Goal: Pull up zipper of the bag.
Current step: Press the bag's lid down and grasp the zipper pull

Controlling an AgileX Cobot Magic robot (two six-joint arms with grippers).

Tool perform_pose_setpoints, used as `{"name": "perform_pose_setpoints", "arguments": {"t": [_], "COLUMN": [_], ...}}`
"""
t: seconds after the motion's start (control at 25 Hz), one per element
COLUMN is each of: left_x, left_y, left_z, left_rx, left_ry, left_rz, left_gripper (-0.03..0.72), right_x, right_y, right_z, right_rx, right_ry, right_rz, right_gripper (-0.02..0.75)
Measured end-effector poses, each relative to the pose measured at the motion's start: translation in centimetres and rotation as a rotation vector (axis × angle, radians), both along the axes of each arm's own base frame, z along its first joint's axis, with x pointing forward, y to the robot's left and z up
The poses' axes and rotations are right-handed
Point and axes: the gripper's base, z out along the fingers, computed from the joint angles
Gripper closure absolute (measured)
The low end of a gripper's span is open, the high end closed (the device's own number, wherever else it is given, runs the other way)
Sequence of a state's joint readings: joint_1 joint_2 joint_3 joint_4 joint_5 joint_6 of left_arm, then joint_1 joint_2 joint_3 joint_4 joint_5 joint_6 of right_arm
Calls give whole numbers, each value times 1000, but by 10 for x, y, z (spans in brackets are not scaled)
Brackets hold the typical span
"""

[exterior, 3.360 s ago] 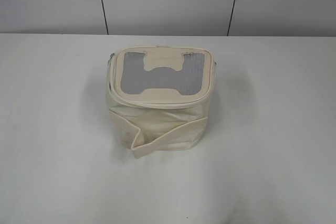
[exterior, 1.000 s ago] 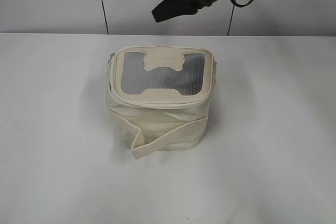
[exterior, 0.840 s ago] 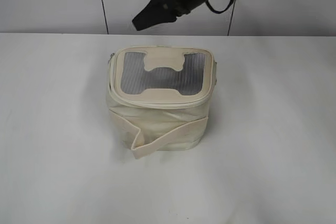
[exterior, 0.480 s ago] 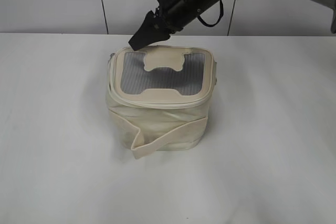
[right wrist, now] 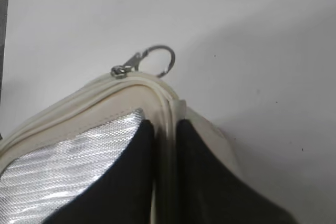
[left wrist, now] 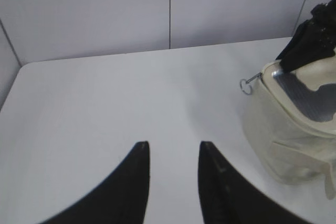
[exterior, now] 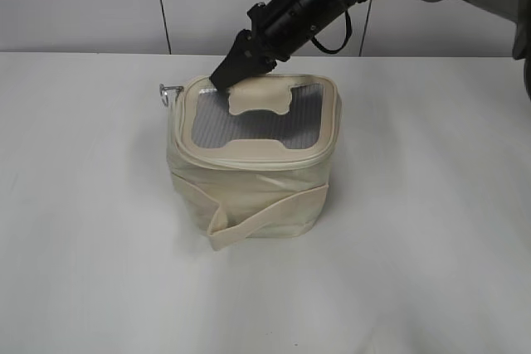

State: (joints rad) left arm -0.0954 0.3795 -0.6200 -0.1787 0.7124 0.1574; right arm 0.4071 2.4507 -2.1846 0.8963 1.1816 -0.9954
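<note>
Your bag (exterior: 253, 159) sits mid-bench (exterior: 431, 230); the right pincer (right wrist: 164, 145) has its tips pinched on the lid rim beside a zipper (right wrist: 157, 88) ring pull (right wrist: 160, 59), which sticks out ungrasped; the left pincer (left wrist: 173, 163) hangs slightly parted and empty, well apart; I judge the pulling itself not yet begun.

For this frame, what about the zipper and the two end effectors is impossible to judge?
- Second slider: only one ring pull shows; the bag hides its far side in every view.
- Right end effector: fingers straddle the lid rim; whether they pinch it or merely rest is unclear.
- Zipper: teeth too small to tell closed from open.
- Left end effector: base cut off by the bottom edge.
</note>
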Motion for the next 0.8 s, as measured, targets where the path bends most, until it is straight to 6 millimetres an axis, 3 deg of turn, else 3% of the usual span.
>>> {"name": "perform_pose_setpoints", "arguments": {"t": [0.08,0.24,0.44,0.64,0.8], "left_x": [29,93,172,242,275], "left_y": [-7,-26,-46,-29,-13], "left_z": [1,4,-8,-37,-74], "left_rx": [-8,-16,-89,-253,-169], "left_ry": [45,126,259,317,296], "left_rz": [-51,-195,-425,-580,-668], "left_gripper": [419,359,314,309,308], "right_x": [0,-1,-1,-1,-2], "right_y": [0,0,0,0,0], "right_z": [0,0,0,0,0], "right_rx": [-5,-5,-6,-3,5], "right_ry": [3,5,8,15,23], "right_rz": [3,3,5,9,8], "right_gripper": [686,686,686,689,689]}}
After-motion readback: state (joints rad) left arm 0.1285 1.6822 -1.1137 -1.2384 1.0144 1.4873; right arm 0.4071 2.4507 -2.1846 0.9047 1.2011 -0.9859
